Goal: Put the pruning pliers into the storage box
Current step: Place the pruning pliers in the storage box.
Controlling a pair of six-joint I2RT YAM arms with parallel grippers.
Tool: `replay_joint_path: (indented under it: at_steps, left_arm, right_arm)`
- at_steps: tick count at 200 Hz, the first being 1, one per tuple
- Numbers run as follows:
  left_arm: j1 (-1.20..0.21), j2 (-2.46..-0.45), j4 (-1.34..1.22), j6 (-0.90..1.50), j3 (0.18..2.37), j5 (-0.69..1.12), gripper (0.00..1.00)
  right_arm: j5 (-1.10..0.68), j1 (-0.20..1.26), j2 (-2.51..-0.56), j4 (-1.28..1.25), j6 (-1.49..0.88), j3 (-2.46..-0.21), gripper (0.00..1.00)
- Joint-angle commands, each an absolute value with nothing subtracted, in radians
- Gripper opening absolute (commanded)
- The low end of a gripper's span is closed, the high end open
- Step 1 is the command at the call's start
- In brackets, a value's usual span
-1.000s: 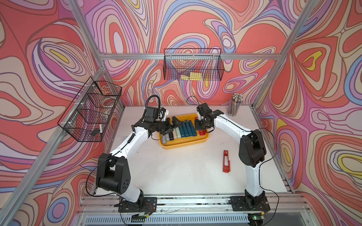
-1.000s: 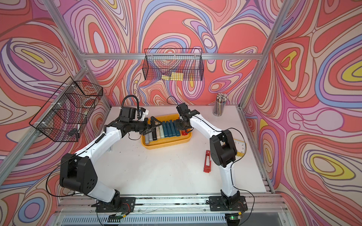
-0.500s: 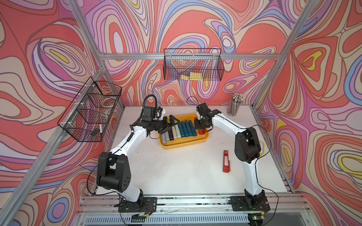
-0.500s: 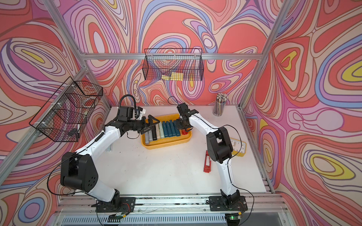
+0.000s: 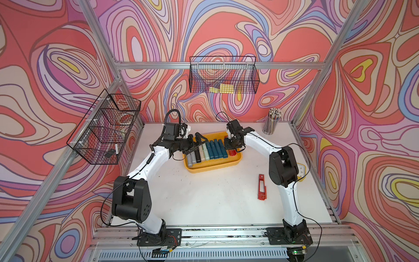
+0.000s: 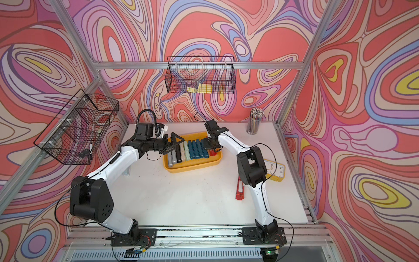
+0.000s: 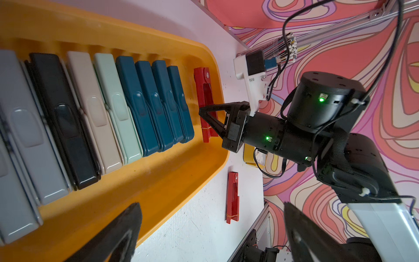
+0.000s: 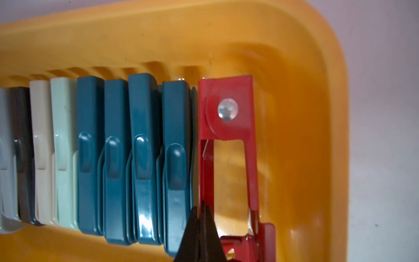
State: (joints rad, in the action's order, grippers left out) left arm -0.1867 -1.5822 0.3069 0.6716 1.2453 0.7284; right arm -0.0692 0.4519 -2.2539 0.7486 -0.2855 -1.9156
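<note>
Barely changed vs a sec ago: the pruning pliers (image 5: 207, 152) stay put, the R arm's elbow has folded in, its gripper has come down a little & the L arm has shifted slightly. Ten lie in the storage box (image 5: 213, 166), w/ the red pliers (image 8: 226, 127) right under the closed, empty tips of the right gripper (image 8: 200, 217), beside the last teal one (image 8: 174, 158); the other red one (image 5: 261, 187) lies on the table (image 5: 215, 204) to the right of that gripper, nearer the arm bases. Likely risk: tips snag the red slot or wedge vs the teal, so pulling back tilts or drags it out; the left gripper (image 7: 210, 226), wide open & empty by the grey pliers (image 7: 25, 127), could clip them.
</note>
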Motion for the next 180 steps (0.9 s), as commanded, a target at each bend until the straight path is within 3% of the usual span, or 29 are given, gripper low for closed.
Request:
replay_joint_path:
  at_steps: [1,180]
  left_arm:
    - [-0.178,-1.592,0.278,0.678,1.239,0.733,0.99]
    - [-0.160,-1.556,0.270,0.676,1.193,0.744,0.99]
  right_arm:
    - [-0.074,0.446,-2.282,0.735,-0.278,-1.948,0.00]
    - [-0.040,0.446,-2.349,0.741,-0.276,-1.991,0.00]
